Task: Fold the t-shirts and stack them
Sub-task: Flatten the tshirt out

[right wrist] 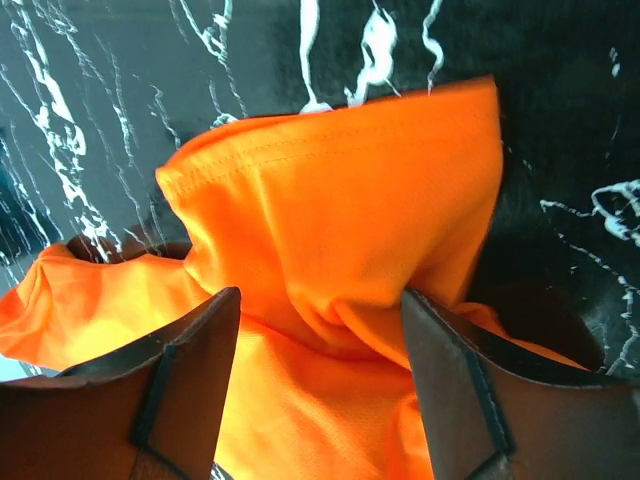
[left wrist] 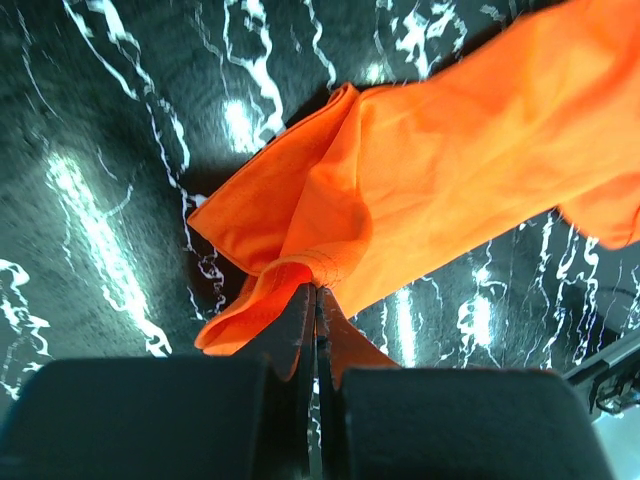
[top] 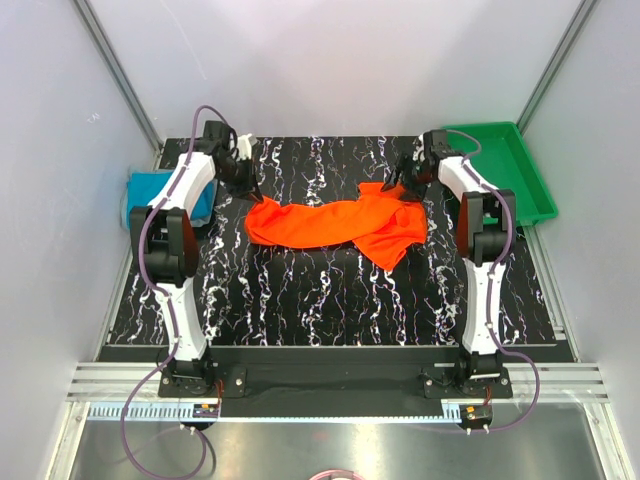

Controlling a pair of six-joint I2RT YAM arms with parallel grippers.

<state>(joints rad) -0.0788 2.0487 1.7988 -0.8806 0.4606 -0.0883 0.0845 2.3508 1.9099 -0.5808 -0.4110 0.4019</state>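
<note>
The orange-red t-shirt (top: 330,225) lies crumpled in a long band across the black marbled mat (top: 330,300). My left gripper (top: 254,190) is shut on the shirt's left end. In the left wrist view the fingertips (left wrist: 317,292) pinch a hem fold of orange cloth (left wrist: 440,170). My right gripper (top: 400,186) stands open over the shirt's right end. In the right wrist view its gripper (right wrist: 320,310) straddles a raised fold of the shirt (right wrist: 340,200), with cloth touching the right finger (right wrist: 440,340). The teal-blue t-shirt (top: 150,192) sits folded at the mat's left edge, partly behind my left arm.
A green plastic tray (top: 512,170) stands at the back right, beside the mat. White walls with metal rails close in both sides and the back. The arm bases are at the near edge.
</note>
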